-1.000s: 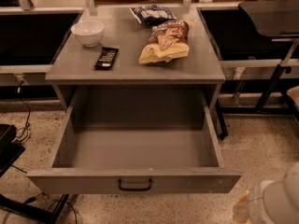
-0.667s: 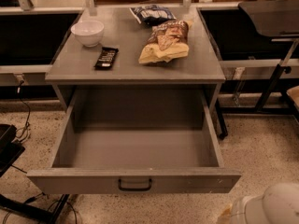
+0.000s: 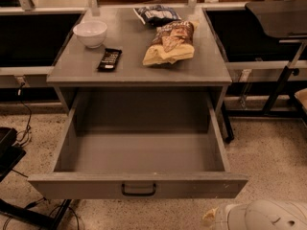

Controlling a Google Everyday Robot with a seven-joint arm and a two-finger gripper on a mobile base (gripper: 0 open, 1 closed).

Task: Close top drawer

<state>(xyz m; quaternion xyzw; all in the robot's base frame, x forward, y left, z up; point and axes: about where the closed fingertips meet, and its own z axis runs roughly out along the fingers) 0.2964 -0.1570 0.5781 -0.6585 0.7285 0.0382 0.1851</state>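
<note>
Since the top drawer [image 3: 144, 152] is pulled right out toward me, empty, with its front panel [image 3: 201, 186] running left to right, the push has to go straight back into the table [image 3: 139, 63]. Gripper [image 3: 240, 218] is low at the bottom right edge, just in front of the panel's right end; can't tell if it's open or closed. Handle [image 3: 138, 189] lies to its left, so I'd centre on that first. An off-centre push may rack the drawer.

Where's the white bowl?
In the camera view, the white bowl sits at the tabletop's back left, just behind the black object. The pincer is partly in view beside the white arm, bottom right.
</note>
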